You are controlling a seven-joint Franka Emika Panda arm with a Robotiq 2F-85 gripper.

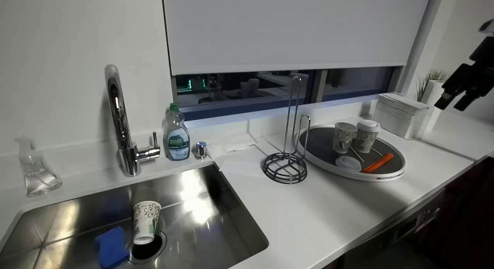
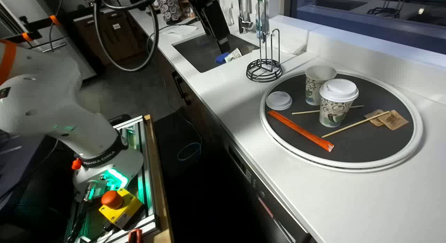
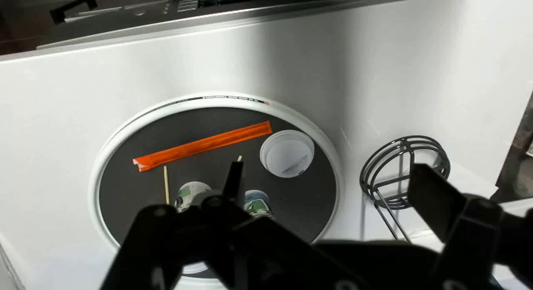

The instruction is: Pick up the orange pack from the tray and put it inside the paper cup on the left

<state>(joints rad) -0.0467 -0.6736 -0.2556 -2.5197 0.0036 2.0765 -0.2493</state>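
Count 0 of 2 stages as done, to judge by the layout: neither pick nor placing. Find the orange pack [image 3: 204, 145] flat on the tray [image 2: 369, 145], close to the rim, with 1 end just beside a loose white lid [image 3: 287, 154]. Left to do: reach down, close on the pack, lift it, carry it over and lower it into the paper cup [image 1: 344, 138], taken here to be the unlidded cup, just left of the lidded cup [image 2: 337, 105] in both exterior views. See the gripper [image 1: 450, 103] high in the air in an exterior view, well apart from pack and tray, with its fingers [image 3: 433, 194] spread wide in the wrist view and nothing held between. There, look for the pack beyond the fingertips, toward the top edge, mostly out past the finger on that view's left, with only the lid-side end in line with the gap. Judge a wrist turn likely before any grip across the narrow width.
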